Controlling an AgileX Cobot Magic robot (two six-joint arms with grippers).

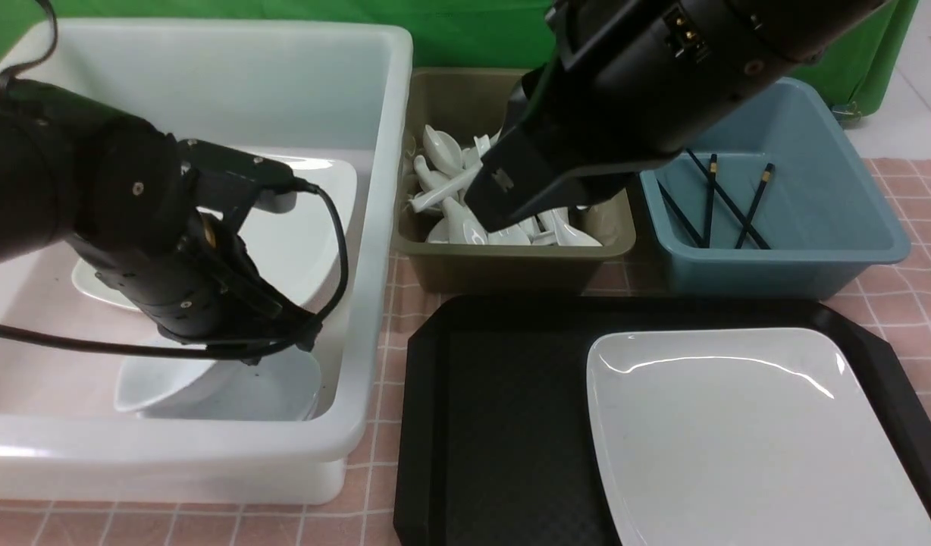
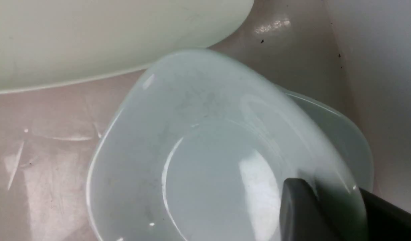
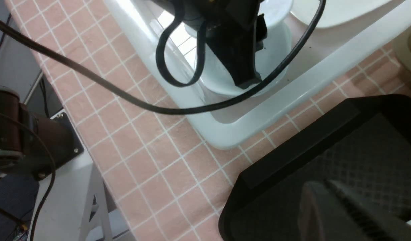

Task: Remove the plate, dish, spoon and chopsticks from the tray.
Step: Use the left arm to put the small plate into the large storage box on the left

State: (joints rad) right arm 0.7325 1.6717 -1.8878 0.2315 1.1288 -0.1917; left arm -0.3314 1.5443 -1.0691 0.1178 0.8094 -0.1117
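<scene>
The large white square plate (image 1: 738, 432) lies on the right part of the black tray (image 1: 496, 425). My left gripper (image 1: 283, 337) is down inside the white bin (image 1: 359, 227), opening at the rim of a small white dish (image 2: 198, 160), one finger inside and one outside; it also shows in the left wrist view (image 2: 339, 207). The dish (image 1: 170, 379) rests tilted over another dish (image 1: 268, 394). My right gripper (image 1: 484, 212) is shut and empty, above the tray's far edge; it also shows in the right wrist view (image 3: 329, 201). The blue-tipped spoon and the plain black chopsticks are not in view.
An olive bin (image 1: 511, 265) holds several plain white spoons (image 1: 450, 189). A blue bin (image 1: 784, 227) holds dark sticks with gold bands (image 1: 753, 205). A larger white plate (image 1: 299, 227) lies in the white bin. The pink checked cloth (image 1: 374, 455) covers the table.
</scene>
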